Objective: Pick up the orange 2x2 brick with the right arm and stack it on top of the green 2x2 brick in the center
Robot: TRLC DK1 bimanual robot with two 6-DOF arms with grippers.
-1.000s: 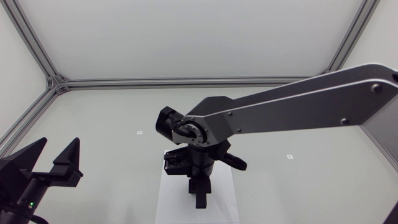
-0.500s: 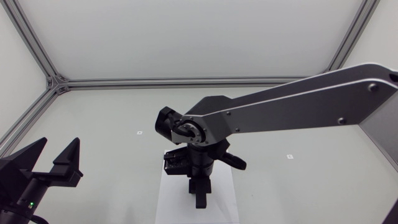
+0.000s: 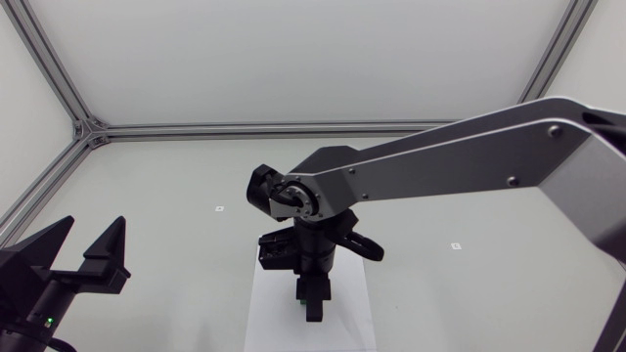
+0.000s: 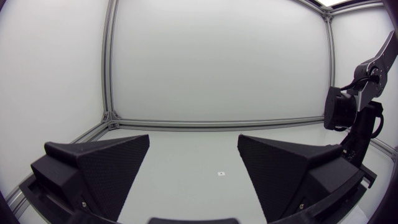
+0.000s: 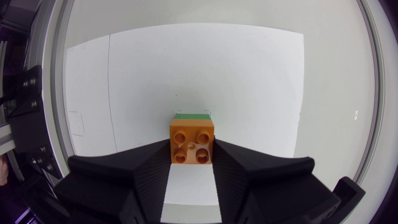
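Bright, flat, diffuse white light all round, shadows on the table (image 5: 249, 81) faint and soft, orange brick (image 5: 192, 142) crisp and evenly lit, black right gripper (image 5: 192, 150) dark with little detail, wrist views bow the frame bars (image 4: 111, 62) toward edges.

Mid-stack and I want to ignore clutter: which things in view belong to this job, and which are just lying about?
Job: orange brick, gripped in the right tool; green brick, peeking out just ahead of it.
Lying about: white sheet under them; small square marks; left tool, open and empty, at my left.
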